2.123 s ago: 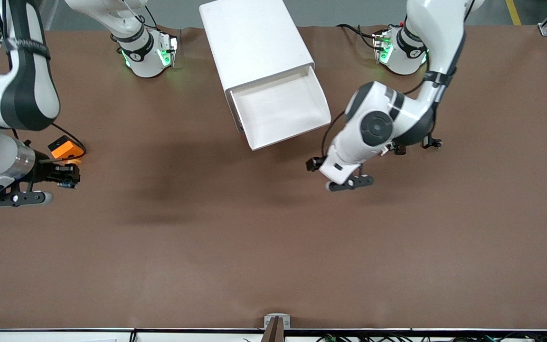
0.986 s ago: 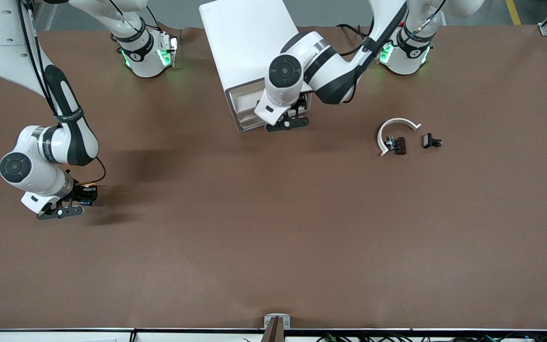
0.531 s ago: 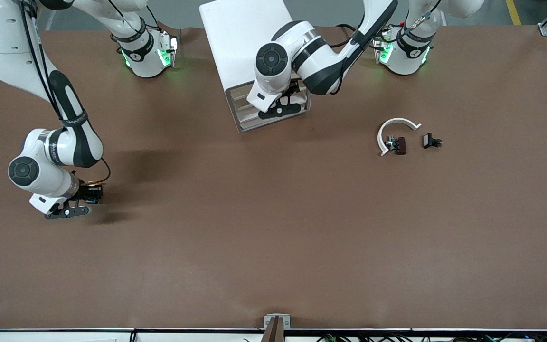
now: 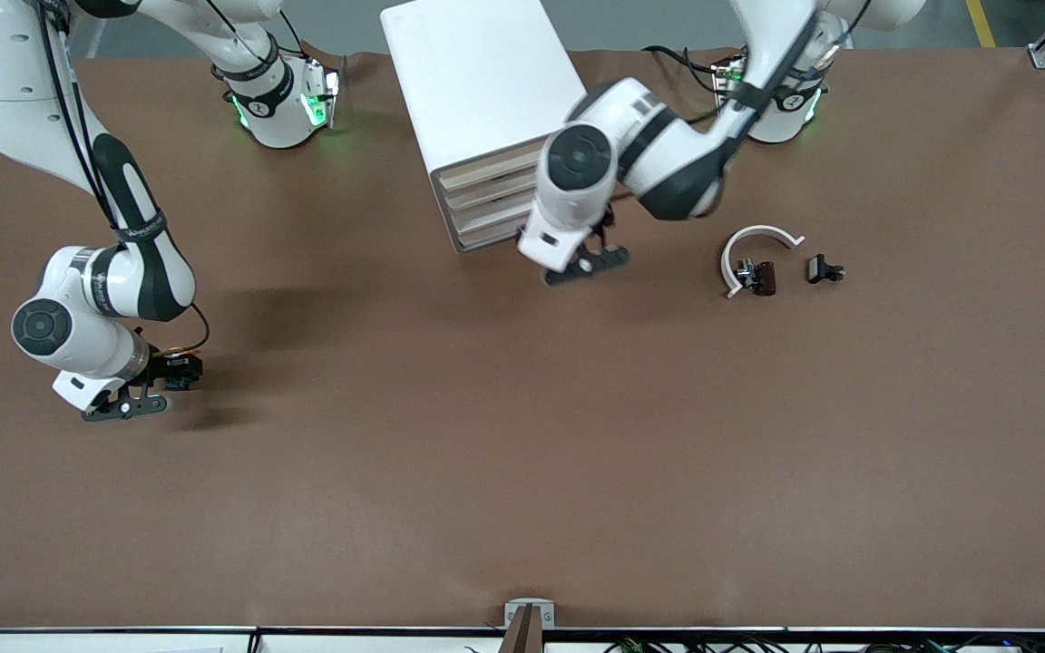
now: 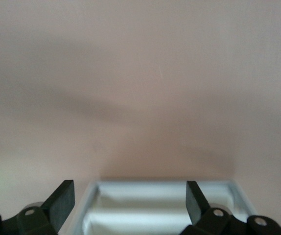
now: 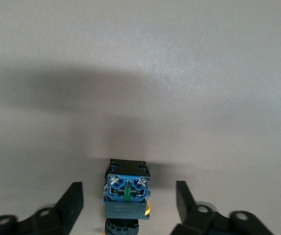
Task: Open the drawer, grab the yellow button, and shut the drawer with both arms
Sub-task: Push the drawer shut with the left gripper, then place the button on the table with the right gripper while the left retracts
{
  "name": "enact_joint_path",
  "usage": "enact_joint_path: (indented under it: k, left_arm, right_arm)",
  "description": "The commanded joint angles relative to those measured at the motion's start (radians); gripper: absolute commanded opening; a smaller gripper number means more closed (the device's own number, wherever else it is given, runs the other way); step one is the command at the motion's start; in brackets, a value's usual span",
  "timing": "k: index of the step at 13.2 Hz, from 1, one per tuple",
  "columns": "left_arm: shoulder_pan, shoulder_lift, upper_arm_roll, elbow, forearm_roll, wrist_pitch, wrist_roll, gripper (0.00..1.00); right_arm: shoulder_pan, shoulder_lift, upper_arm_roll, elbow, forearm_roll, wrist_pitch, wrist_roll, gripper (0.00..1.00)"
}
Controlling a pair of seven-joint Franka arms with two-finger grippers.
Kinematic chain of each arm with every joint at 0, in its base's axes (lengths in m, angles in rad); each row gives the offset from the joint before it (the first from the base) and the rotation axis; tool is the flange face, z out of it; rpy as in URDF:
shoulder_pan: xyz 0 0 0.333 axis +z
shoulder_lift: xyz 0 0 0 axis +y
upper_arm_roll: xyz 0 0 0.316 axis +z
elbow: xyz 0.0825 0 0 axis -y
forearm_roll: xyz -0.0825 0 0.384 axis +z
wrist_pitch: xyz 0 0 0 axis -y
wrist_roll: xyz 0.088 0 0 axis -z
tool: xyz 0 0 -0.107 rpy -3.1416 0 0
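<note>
The button (image 6: 126, 196), a small stack with a blue base, black middle and a sliver of orange cap, is seen lying on its side on the brown table (image 4: 522, 453) between the spread fingers of the right gripper (image 6: 128, 208), untouched by either, its long axis running along the fingers with the blue base pointing away from the wrist. The drawer (image 4: 486, 169) is shut flush in the white cabinet (image 4: 477, 82) above 3 matching fronts, and the left gripper (image 4: 597, 254) is held just in front of it, fingers apart and holding nothing. Toward the left arm's end of the table, a white curved piece (image 4: 754, 243) and 2 small black clips (image 4: 825, 269) are left well clear of both grippers.
</note>
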Motion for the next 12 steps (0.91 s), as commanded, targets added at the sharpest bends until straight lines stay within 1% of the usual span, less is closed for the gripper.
enact_joint_path:
  k: [1, 5, 8, 10, 12]
  left_arm:
    - [0.121, -0.002, -0.01, 0.06, 0.089, -0.014, 0.036, 1.0]
    - [0.314, -0.022, -0.01, 0.119, 0.093, -0.019, 0.163, 1.0]
    - [0.411, -0.065, -0.008, 0.122, 0.094, -0.025, 0.253, 1.0]
    - [0.469, -0.112, -0.01, 0.12, 0.094, -0.049, 0.332, 1.0]
    - [0.512, -0.17, -0.008, 0.122, 0.094, -0.112, 0.405, 1.0]
  right_arm:
    - [-0.013, -0.089, 0.021, 0.0, -0.017, -0.076, 0.003, 1.0]
    - [0.021, -0.212, 0.023, 0.067, -0.005, -0.295, 0.009, 1.0]
    - [0.056, -0.293, 0.023, 0.109, 0.07, -0.427, 0.015, 1.0]
    - [0.076, -0.324, 0.023, 0.162, 0.074, -0.52, 0.017, 1.0]
    - [0.093, -0.339, 0.023, 0.228, 0.075, -0.614, 0.033, 1.0]
